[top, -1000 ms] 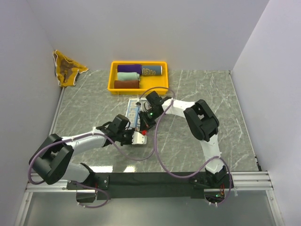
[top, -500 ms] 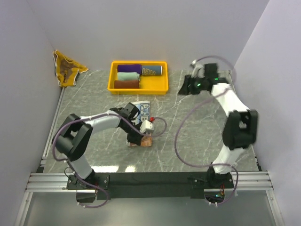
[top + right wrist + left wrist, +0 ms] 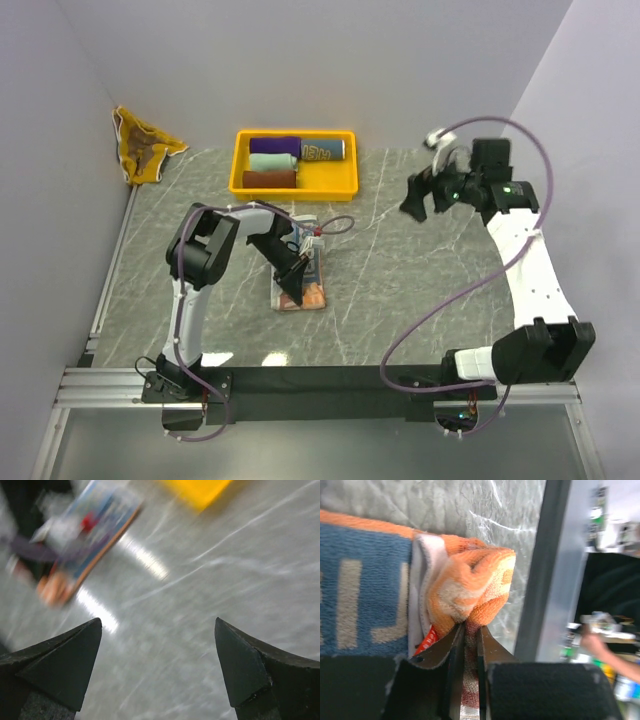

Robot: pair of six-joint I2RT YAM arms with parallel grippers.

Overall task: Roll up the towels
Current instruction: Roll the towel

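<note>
Far-left corner: crumpled yellow-and-brown cloth towel point(image 3: 145, 150), bunched up against the wall at the edge of the tabletop, well apart from everything else.
Tabletop: grey marbled tabletop point(image 3: 400, 250), carrying the tray and one towel.
Tray: yellow rectangular plastic tray point(image 3: 340, 176) at the far side of the tabletop, holding four rolled towels.
Tray, left half: purple towel roll point(image 3: 275, 145) farthest back, mint towel roll point(image 3: 273, 160) in the middle, maroon towel roll point(image 3: 269, 179) nearest.
Tray, right of the purple one: blue-grey lettered towel roll point(image 3: 323, 150), with bare yellow floor in front of it.
Towel being worked: blue cloth towel with pale lettering and orange border point(image 3: 365, 600), lying flat on the tabletop on the near side of the tray, one orange end turned over into a small thick fold.
Left gripper point(image 3: 470, 629): closed almost fully, pinching the orange folded end of that towel between both fingers, low on the tabletop.
Right gripper point(image 3: 157, 625): spread wide, holding nothing, raised over the right side of the tabletop and well apart from all towels; its wrist view is blurred.
</note>
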